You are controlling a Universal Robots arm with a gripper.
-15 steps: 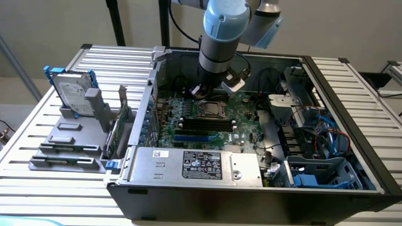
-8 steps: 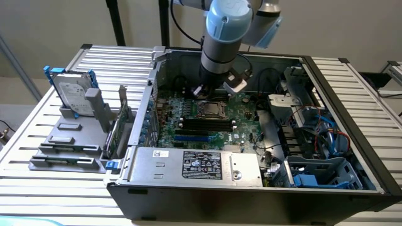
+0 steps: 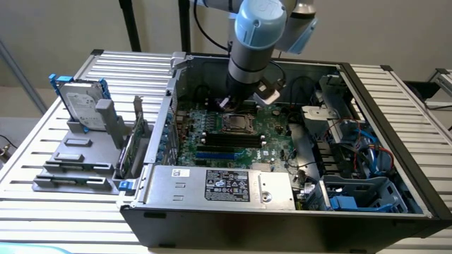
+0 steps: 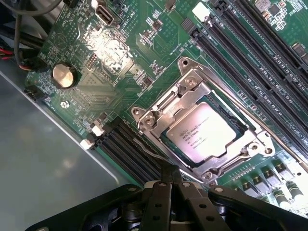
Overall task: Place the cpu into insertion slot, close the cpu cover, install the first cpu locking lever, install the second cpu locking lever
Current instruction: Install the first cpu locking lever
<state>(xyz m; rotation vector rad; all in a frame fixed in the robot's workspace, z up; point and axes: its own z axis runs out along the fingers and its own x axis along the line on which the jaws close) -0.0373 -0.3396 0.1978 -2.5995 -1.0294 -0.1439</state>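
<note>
At the exterior view's centre the closed hand point(image 3: 228, 103), gripping nothing visible, sits just up-frame of the cpu point(image 3: 236, 123), fingertips at the shut cpu cover point(image 4: 163, 113) edge.

Exterior view looks steeply down on the whole open case point(image 3: 282, 227); wrist view hangs close above its slot point(image 4: 161, 139), shared by both.

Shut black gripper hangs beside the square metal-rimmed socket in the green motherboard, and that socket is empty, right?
No: the wrist view shows the small silvery-grey square chip seated in the square metal-rimmed socket. The black gripper is shut beside it.
</note>
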